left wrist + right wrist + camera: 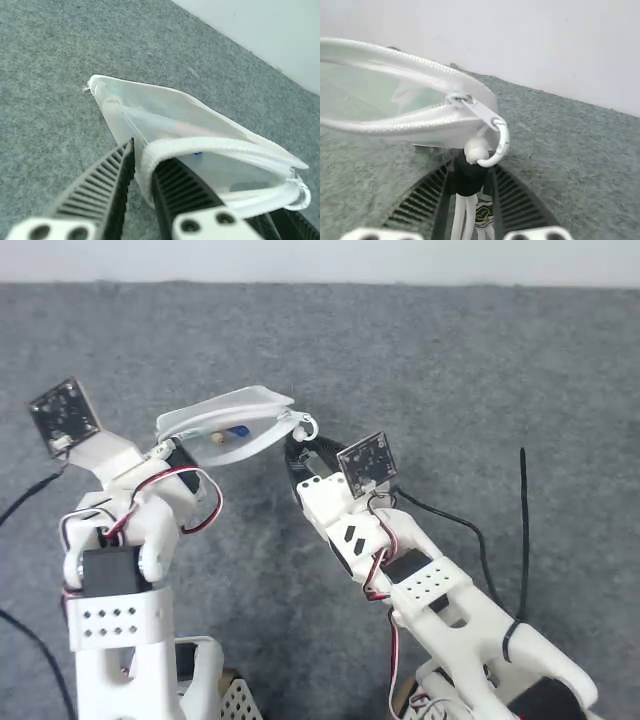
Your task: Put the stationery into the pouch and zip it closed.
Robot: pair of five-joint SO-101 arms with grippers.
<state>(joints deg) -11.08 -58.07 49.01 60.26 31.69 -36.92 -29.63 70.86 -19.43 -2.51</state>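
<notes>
- At the left of the table (450, 360), my left fingers (100, 190) are clenched on one end of the pouch (235, 420), pinching its woven rim and holding it up off the grey surface.
- Between the two arms the pouch hangs in the air with its mouth gaping. The stationery (228, 435) lies inside, with a blue bit and a pale bit showing through the opening.
- I judge the pouch light and floppy. Its clear film walls look slick and will buckle, so the stitched zipper band is the only firm place to grip.
- At the pouch's right end sits the zipper pull (497, 142), a white ring with a knot and a dark tab hanging from it.
- My right fingers (420, 205) are closed on that dark tab, with white cords trailing down between them.
- For zipping I would keep the band taut between both grips. Slack would let the slider snag or the soft mouth fold over the contents.
</notes>
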